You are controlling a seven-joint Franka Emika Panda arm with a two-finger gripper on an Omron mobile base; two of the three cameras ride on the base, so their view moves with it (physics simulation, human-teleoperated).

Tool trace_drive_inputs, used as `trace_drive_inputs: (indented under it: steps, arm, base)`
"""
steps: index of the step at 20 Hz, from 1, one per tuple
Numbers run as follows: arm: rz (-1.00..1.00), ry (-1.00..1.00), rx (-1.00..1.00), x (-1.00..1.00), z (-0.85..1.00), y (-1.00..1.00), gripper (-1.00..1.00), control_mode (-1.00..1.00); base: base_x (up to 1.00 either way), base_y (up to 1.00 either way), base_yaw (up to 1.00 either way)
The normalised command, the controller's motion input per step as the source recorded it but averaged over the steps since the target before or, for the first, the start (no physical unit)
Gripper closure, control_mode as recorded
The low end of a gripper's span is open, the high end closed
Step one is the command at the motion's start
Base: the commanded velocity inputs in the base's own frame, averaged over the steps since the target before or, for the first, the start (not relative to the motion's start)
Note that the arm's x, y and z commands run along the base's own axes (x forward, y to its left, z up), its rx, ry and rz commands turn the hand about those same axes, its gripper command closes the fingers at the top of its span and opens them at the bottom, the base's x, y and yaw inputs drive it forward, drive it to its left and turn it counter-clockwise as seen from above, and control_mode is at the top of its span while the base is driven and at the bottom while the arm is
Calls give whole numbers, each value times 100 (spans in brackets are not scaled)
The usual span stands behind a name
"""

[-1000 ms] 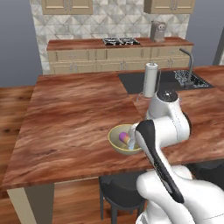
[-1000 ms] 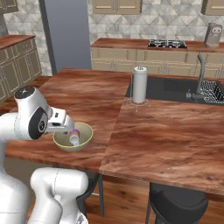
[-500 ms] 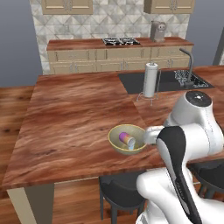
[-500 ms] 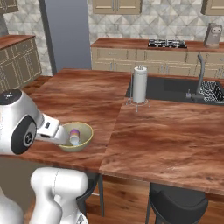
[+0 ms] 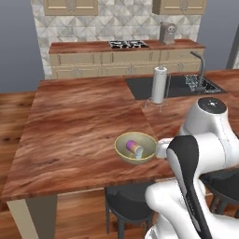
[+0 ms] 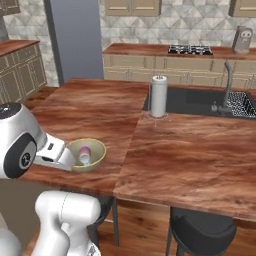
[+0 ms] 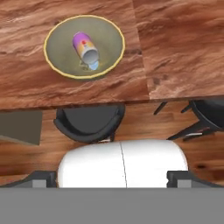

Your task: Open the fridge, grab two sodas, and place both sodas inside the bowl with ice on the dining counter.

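The tan-yellow bowl (image 5: 119, 145) (image 6: 100, 150) (image 7: 107, 40) sits near the front edge of the wood-grain dining counter (image 5: 79, 126) (image 6: 190, 150) (image 7: 175, 43). A purple and pale soda can (image 5: 134, 148) (image 6: 84, 154) (image 7: 85, 47) lies on its side inside it. My gripper (image 7: 113, 178) is open, its fingertips (image 7: 41, 179) far apart with nothing between them, hanging back over the counter's front edge and apart from the bowl. A tall grey area (image 6: 75, 40) at the back left is plain wall; no fridge can be made out.
A paper towel roll (image 5: 159, 84) (image 6: 159, 95) stands by the inset sink (image 5: 186, 86) (image 6: 200, 100) with its faucet (image 6: 227, 85). Dark stools (image 7: 89, 122) (image 6: 202, 230) stand below the counter's front edge. The wall counter with a stove (image 5: 128, 44) runs along the back.
The arm has drawn back from over the bowl toward the base. The can stays lying in the bowl, and the jaws stay wide.
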Motion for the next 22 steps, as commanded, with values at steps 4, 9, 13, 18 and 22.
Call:
trace_drive_inputs:
  steps: [4,9,13,18,22]
  arm:
    - [0,0,0,0,0,0,-100,100]
    - [0,0,0,0,0,0,-100,100]
    - [0,0,0,0,0,0,-100,100]
    - [0,0,0,0,0,0,-100,100]
    - [0,0,0,0,0,0,-100,100]
  base:
    - [-100,-49,-22]
    - [-99,-61,-24]
    - [-80,-83,-24]
    - [-48,-93,-26]
    - [-4,-97,-16]
